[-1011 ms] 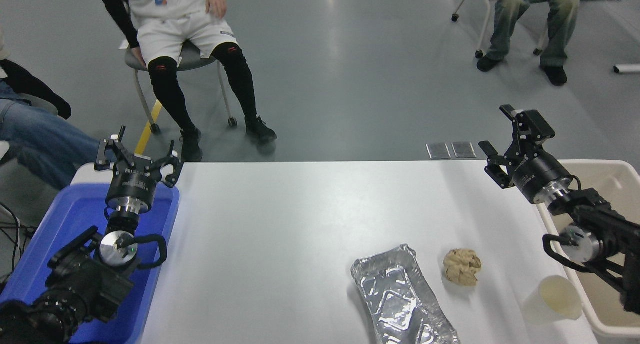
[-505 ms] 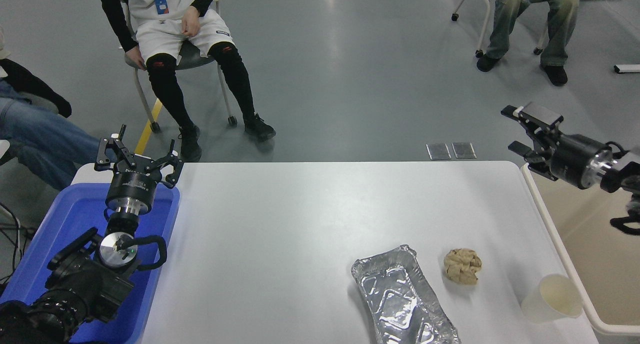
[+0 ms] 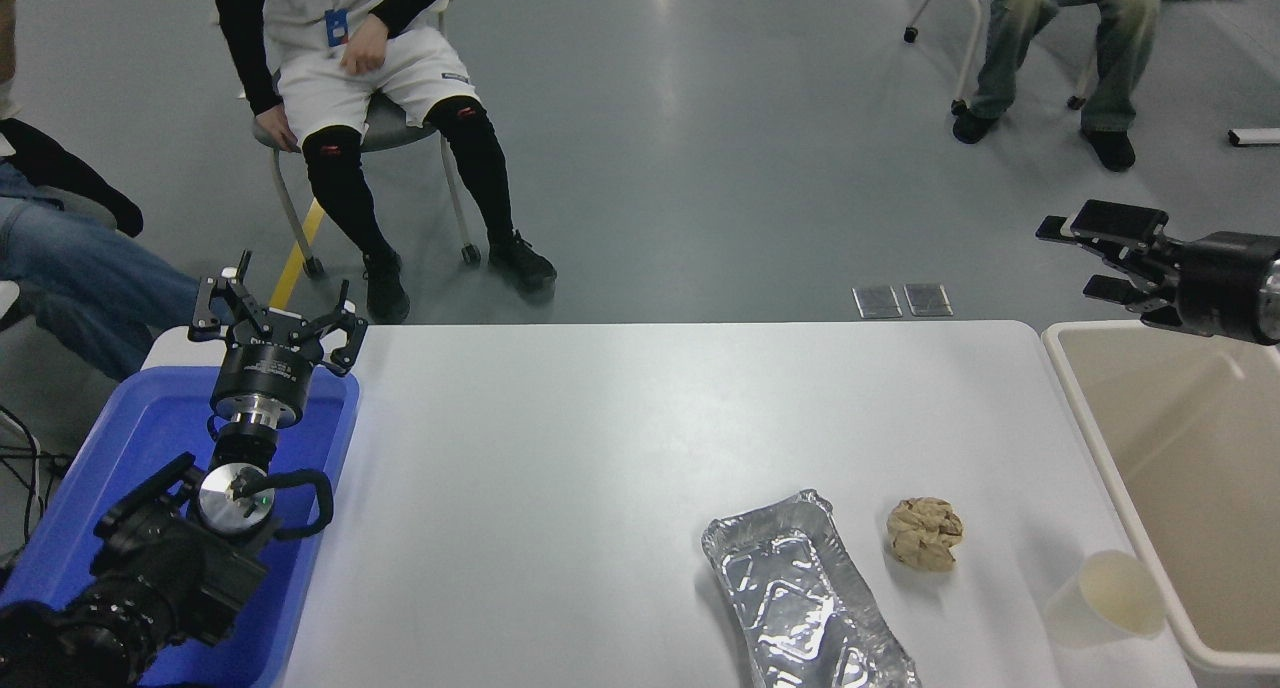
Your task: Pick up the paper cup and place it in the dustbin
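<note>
The cream-white paper cup point(image 3: 1108, 597) stands upright near the table's front right corner, its mouth facing the camera. The beige dustbin point(image 3: 1090, 438) stands just right of the table, its rim next to the cup. My right gripper point(image 3: 1085, 258) is open and empty, held high at the right edge above the bin's far end, well away from the cup. My left gripper point(image 3: 275, 313) is open and parked at the lower left over the blue tub.
A crumpled brown paper ball point(image 3: 925, 533) and a silver foil tray point(image 3: 805, 593) lie left of the cup. A blue plastic tub point(image 3: 120, 468) stands at the table's left. People sit on chairs beyond the table's far side.
My right arm has lifted and swung back to the right, from by the table's far right corner to high at the right edge. The cup has not moved. The seated person shifted.
</note>
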